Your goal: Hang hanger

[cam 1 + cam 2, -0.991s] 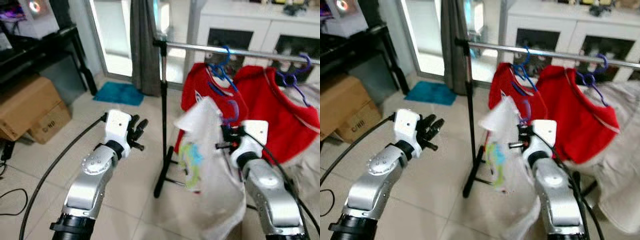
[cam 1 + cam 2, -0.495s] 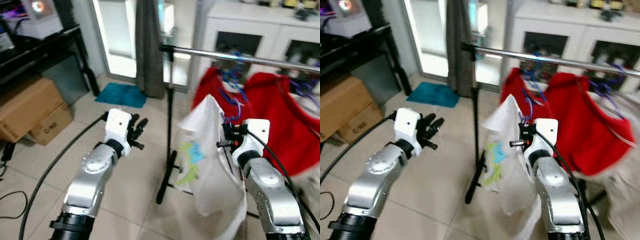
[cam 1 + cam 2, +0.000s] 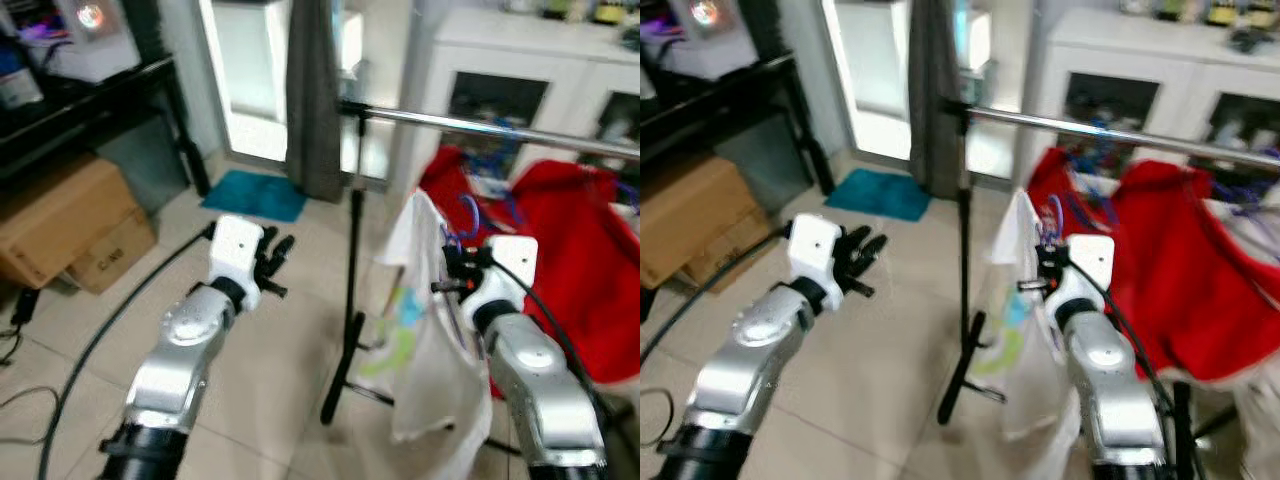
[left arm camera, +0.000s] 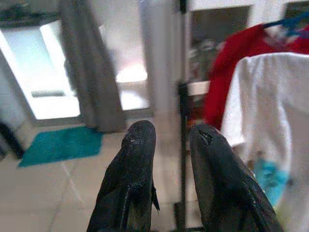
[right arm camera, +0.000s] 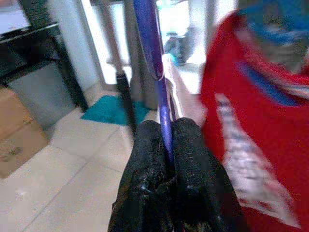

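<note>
Two grippers are up in front of us, and against a second ago the whole scene has slid sideways, so the camera has turned; the white shirt (image 3: 425, 330) now hangs edge-on and narrower beside our right gripper (image 5: 166, 140), closer under the silver rail (image 3: 480, 125). That gripper's fingers (image 5: 190, 159) are clamped on the purple hanger (image 5: 155, 72), whose stem rises straight up from between them; the head views show its hook (image 3: 468, 215) just above the wrist, below the rail and not on it. Our right wrist view adds a red shirt (image 5: 251, 135) just beside the fingers. Our left gripper (image 4: 169, 140) is held out empty, fingers slightly apart; past them its wrist view shows the rack's black post (image 4: 182, 145), a grey curtain (image 4: 89, 63) and a teal mat (image 4: 60, 145). More red garments (image 3: 570, 270) hang on the rail beyond our right gripper.
</note>
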